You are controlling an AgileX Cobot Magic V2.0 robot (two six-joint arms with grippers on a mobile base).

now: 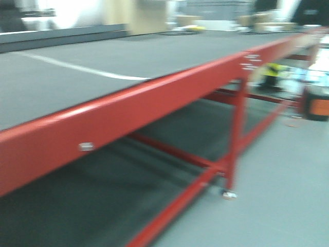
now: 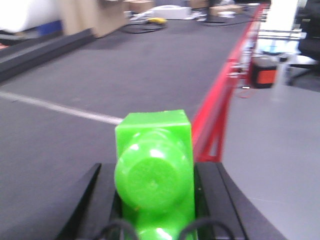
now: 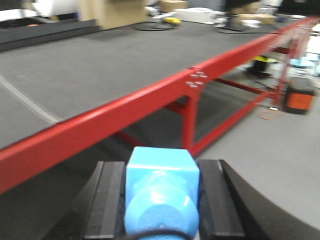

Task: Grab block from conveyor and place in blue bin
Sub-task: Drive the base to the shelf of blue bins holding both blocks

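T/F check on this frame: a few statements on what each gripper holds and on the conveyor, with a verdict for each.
1. The right gripper grips the blue block. True.
2. The left gripper is empty. False: it grips a green block.
3. The conveyor has a red frame. True.
4. The blue block lies on the conveyor. False: it is held in the right gripper.

Conveyor belt (image 1: 169, 51): dark grey, wide, white stripe (image 1: 82, 67) crossing at left
Frame (image 1: 154, 100): glossy red, along the belt's near edge
Floor (image 1: 288, 195): grey, orange-and-black box (image 1: 315, 105) standing far right
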